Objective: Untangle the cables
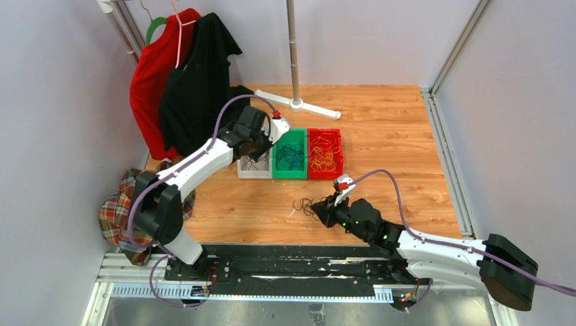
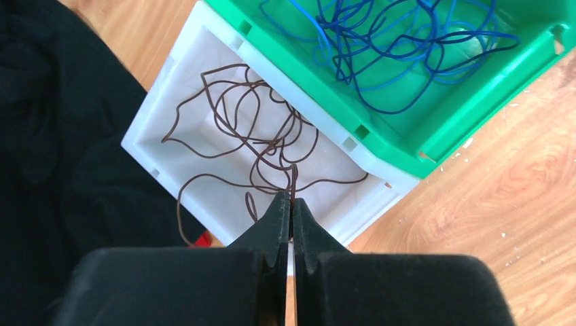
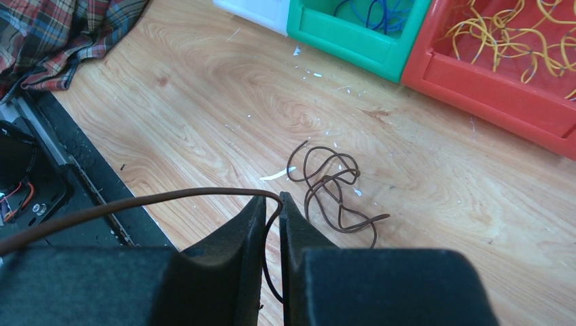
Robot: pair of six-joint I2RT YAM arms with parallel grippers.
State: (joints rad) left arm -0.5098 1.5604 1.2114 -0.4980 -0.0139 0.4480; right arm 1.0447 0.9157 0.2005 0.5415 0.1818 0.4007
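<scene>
Where the cables sit: sorted by colour into three bins in a row around the middle of the table (image 3: 204, 81), plus one bunch loose on the wood closer to the near edge.
brown bunch (image 2: 251, 136): lies in the white bin (image 2: 146, 129) at the left end of the row. One end trails out over the rim, and another strand runs straight up into the tips of the left gripper (image 2: 292, 204).
left gripper: hangs right over the white bin, jaws pressed together with that strand of the brown bunch pinched at the very tip.
blue bunch (image 2: 387, 47): in the green bin (image 2: 475, 95), which touches the white one, middle of the row.
yellow-orange bunch (image 3: 516, 34): in the red bin (image 3: 475, 88), right end of the row.
loose brown tangle (image 3: 333, 190): flat on the table, well apart from the bins.
brown strand (image 3: 170, 198): comes in from the left of the right wrist view and bends down between the fingers. Can't tell if it joins the tangle.
right gripper (image 3: 272, 200): low over the table just beside the tangle, jaws narrow and clamped on the brown strand.
white scraps (image 3: 280, 175): little bits scattered on the wood between the bins and the tangle.
black garment (image 2: 54, 170): right beside the white bin, by the far left corner.
plaid shirt (image 3: 54, 34): bunched up off the table's left edge.
</scene>
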